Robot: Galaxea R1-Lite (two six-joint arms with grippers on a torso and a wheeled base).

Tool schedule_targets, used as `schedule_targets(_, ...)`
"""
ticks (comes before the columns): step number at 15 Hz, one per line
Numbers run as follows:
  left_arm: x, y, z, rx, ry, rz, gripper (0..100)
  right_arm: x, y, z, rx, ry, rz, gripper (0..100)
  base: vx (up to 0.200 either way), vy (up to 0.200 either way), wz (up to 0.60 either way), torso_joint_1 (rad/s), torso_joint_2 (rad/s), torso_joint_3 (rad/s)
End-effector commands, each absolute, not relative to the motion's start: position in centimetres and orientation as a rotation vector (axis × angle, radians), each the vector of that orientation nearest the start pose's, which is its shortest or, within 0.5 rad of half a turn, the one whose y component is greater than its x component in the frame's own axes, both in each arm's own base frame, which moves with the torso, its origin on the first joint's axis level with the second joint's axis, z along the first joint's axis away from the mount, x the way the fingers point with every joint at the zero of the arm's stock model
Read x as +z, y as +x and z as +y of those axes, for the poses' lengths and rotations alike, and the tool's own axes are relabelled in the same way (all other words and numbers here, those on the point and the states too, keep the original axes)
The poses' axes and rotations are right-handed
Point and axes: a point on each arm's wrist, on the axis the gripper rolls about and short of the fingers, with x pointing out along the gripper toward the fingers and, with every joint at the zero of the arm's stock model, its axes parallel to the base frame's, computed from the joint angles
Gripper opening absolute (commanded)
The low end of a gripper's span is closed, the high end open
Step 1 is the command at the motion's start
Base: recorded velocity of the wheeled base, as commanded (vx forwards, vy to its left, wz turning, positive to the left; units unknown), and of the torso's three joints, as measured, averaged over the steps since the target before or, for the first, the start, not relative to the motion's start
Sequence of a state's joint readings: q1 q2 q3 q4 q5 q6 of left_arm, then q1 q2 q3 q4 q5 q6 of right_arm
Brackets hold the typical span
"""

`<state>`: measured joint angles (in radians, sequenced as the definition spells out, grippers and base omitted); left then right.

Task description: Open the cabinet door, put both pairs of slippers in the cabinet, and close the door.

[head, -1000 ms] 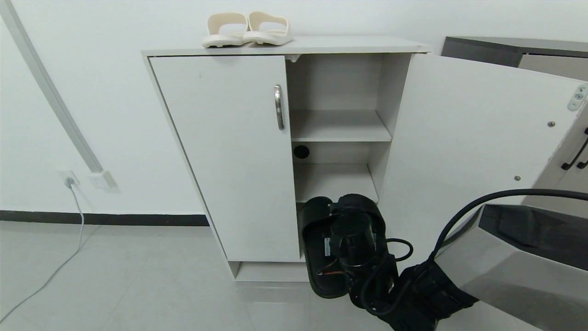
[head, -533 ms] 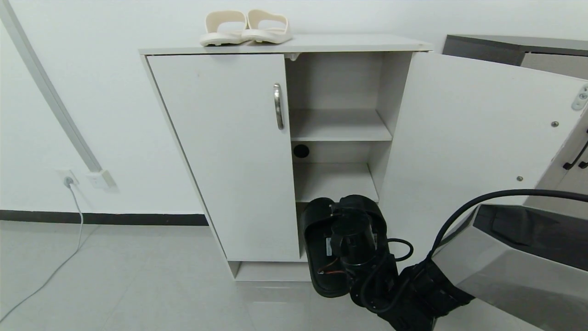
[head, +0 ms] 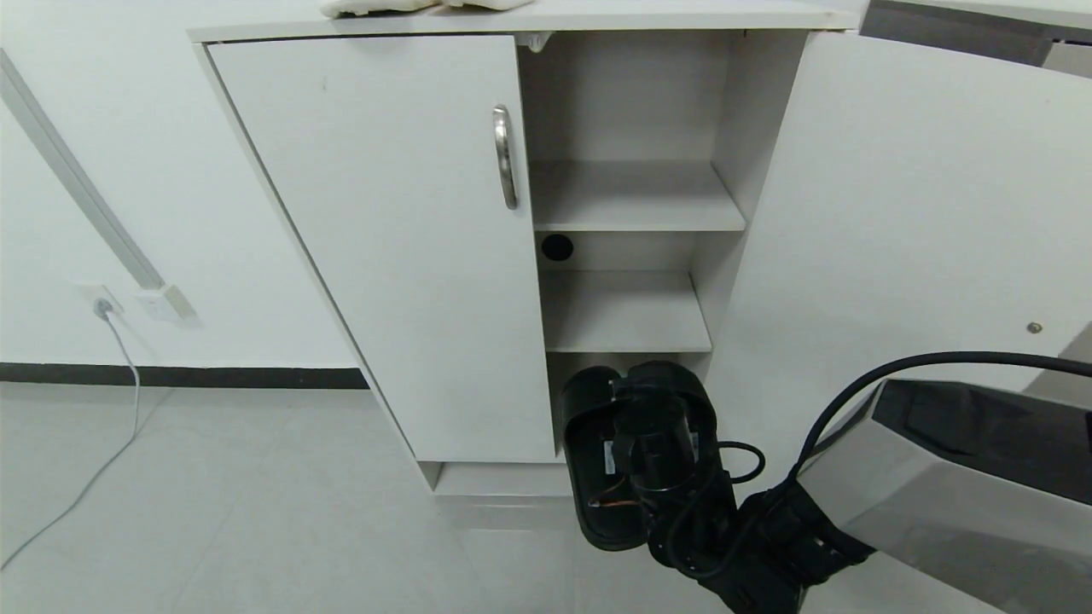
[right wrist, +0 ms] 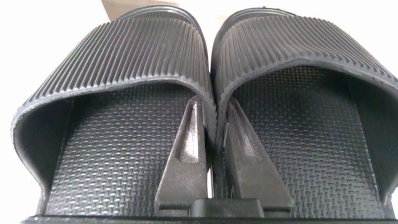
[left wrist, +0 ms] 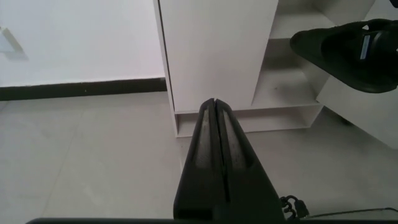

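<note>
In the head view, the cabinet (head: 384, 256) stands with its right door (head: 904, 196) swung open. The black slippers (head: 593, 477) hang at 6 o'clock, just before its lowest compartment, and the pale slippers (head: 367, 7) sit on its top at 12.

In the left wrist view, the left hand (left wrist: 214, 106) is clenched on nothing, above the floor (left wrist: 81, 162).

In the right wrist view, the right hand (right wrist: 214, 124) grips the black slippers by their touching straps.

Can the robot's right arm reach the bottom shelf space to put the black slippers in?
Probably yes. The right door stands wide open, and the right pincer holds the black slippers just in front of the bottom compartment, with nothing between.
</note>
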<state>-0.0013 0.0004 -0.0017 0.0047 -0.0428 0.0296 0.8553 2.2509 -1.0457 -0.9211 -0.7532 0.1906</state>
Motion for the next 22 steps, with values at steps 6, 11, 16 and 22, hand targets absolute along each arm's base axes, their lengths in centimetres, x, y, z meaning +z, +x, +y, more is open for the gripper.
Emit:
schedule_targets(6, 7.6, -2.3, -0.1, -0.045, 0.029, 0.005, 0, 8.2, 28.6, 30.4, 0.089, -0.019, 0.107, 0, 0.000, 0.000, 0.00, 0.002, 0.00, -0.200)
schedule_targets(11, 7.5, -2.3, -0.1, -0.043, 0.029, 0.004, 0, 8.3, 29.6, 29.7, 0.062, -0.010, -0.036, 0, 0.000, 0.000, 0.00, 0.001, 0.00, -0.086)
schedule_targets(16, 7.5, -2.3, -0.1, -0.043, 0.029, 0.004, 0, 7.6, 30.2, 29.9, 0.054, -0.008, -0.036, 0, 0.000, 0.000, 0.00, 0.000, 0.00, 0.000)
schedule_targets(22, 7.5, -2.3, -0.1, -0.043, 0.029, 0.004, 0, 7.6, 30.3, 29.9, 0.053, -0.006, -0.038, 0, 0.000, 0.000, 0.00, 0.000, 0.00, 0.000)
